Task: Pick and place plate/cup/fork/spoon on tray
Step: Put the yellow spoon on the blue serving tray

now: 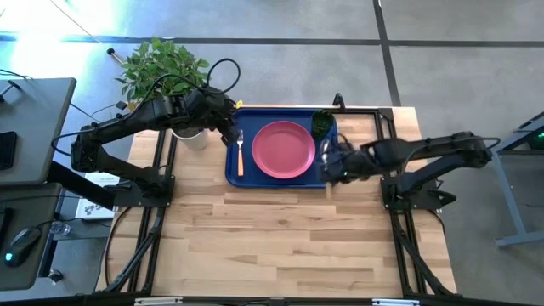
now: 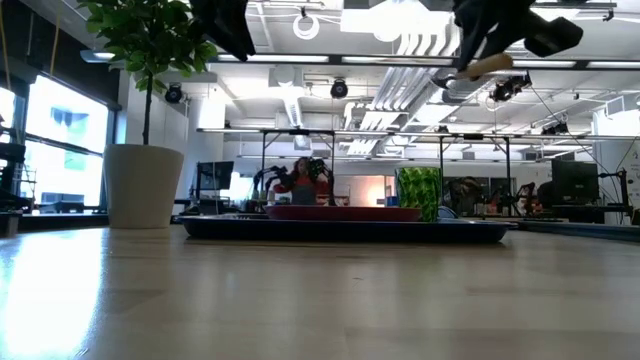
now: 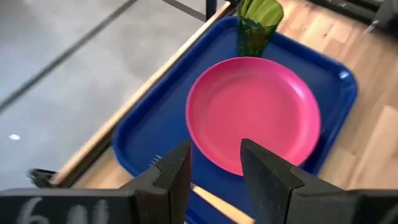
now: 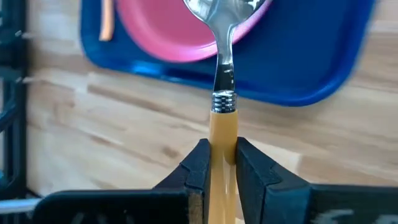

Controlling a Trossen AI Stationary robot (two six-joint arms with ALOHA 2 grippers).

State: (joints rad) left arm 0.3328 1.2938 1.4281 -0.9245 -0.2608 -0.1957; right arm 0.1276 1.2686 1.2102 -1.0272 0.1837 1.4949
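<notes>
Right wrist view showed the right claw (image 4: 219,163) clamped on the spoon (image 4: 222,93) by its tan handle, bowl forward, hanging over the near right edge of the tray (image 1: 231,170), probably so it could go down beside the plate (image 1: 283,150). The fork (image 1: 240,153) and cup (image 1: 322,124) already sat on the tray. The left claw (image 3: 214,171) hovered open over the tray's left end, holding nothing.

L tool (image 3: 214,171) open, R tool (image 4: 217,163) clamped, both raised.
</notes>
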